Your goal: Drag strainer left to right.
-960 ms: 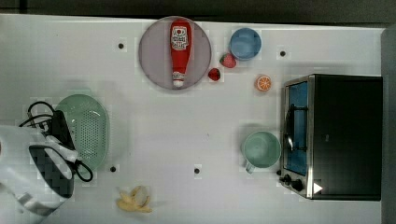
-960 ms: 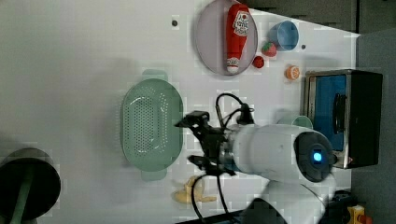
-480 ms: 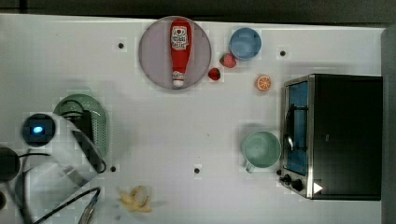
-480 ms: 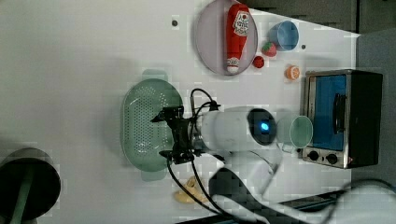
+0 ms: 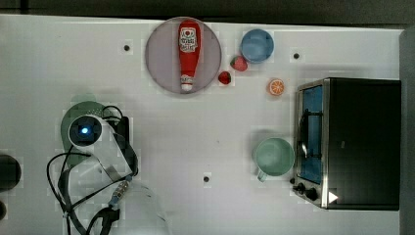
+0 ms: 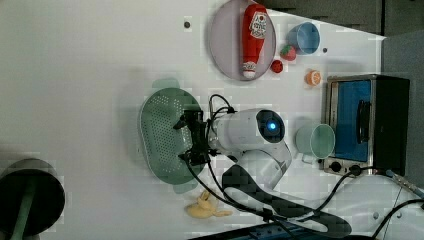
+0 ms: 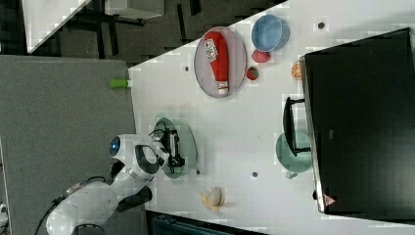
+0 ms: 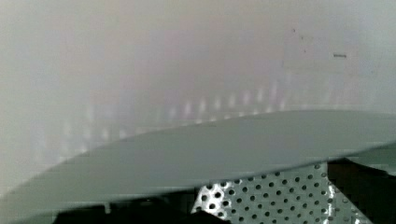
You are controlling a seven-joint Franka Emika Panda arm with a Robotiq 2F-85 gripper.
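The pale green oval strainer lies on the white table at the left view's middle. In the top view, only its edge shows from under the arm, at the top view's left. My gripper is down over the side of the strainer nearer the arm, open, with its black fingertips spread above the perforated floor. The right view shows the gripper over the same strainer. In the wrist view, the strainer's rim runs across close up, with the holed floor behind it.
A grey plate holds a ketchup bottle at the back. Near it are a blue bowl, two strawberries and an orange slice. A toaster oven and a mint mug stand at the top view's right. A banana lies near the arm's base.
The arm has come down over the strainer, bringing the gripper close above its floor. The strainer itself has shifted a little toward the toaster oven.
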